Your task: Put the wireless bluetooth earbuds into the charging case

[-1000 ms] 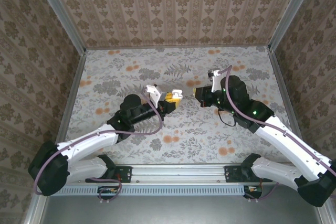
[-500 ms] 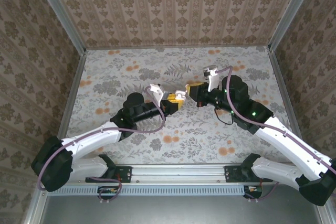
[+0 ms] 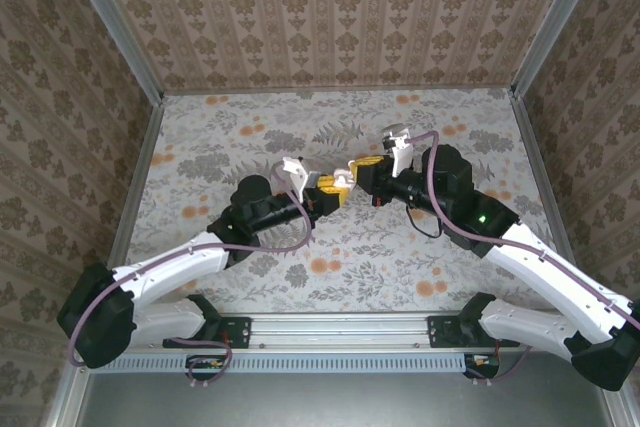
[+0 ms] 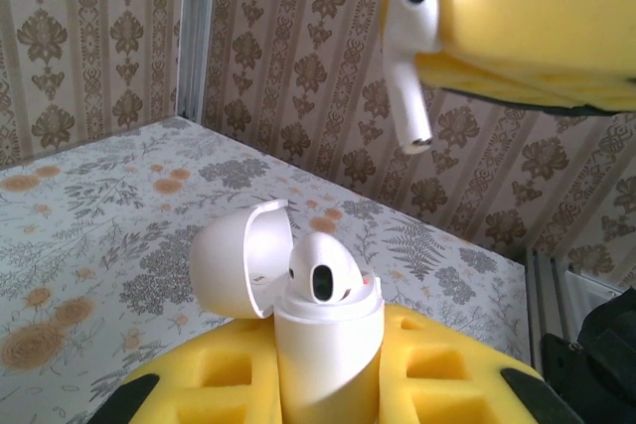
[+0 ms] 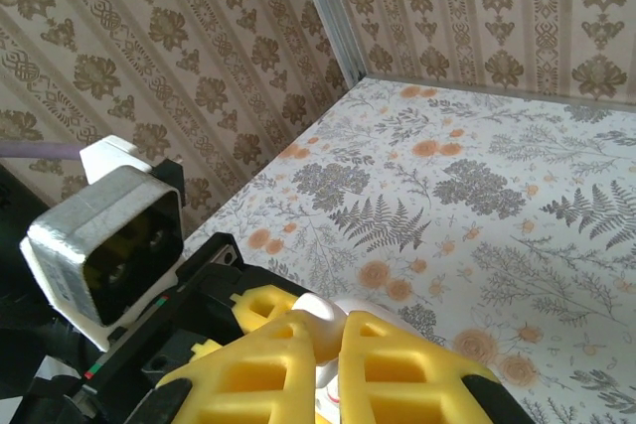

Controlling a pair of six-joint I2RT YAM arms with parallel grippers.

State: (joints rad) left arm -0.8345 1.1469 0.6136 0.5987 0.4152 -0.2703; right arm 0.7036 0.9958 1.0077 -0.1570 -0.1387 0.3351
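2 arms are seen meeting over the mid-table, grippers tip to tip. 1 charging case (image 4: 328, 345), white, is clamped upright btwn the 2 yellow foam pads (image 4: 437, 369) of the left gripper (image 3: 328, 190), so that gripper is closed on the case. The case's 1 lid (image 4: 238, 260) is flipped open & tilted back to the left in the left wrist view.

2 earbuds are counted, both white. The seated earbud (image 4: 323, 277) is lodged in the case's mouth, its dark round opening turned toward the camera. The held earbud (image 4: 409, 42) is pinched at its head by the right gripper (image 3: 362, 169), whose yellow pad (image 4: 527, 17) is seen at upper right in the left wrist view; the stem is pointed down. This earbud is kept above & somewhat right of the case in that view, near it but apart, not touching. The R jaws are thus closed on it.

In the right wrist view, the R gripper's 2 yellow pads are seen close together in the foreground w/ a white rounded bit (image 5: 320, 323) btwn them; whether earbud or case cannot be told. Just left of them the left wrist camera (image 5: 104, 245), a grey-white box, is faced toward the lens.

From the top view the case is shown as a small white spot btwn the 2 grippers, above the floral table (image 3: 250, 127). Patterned walls (image 3: 340, 17) are set on 3 sides.
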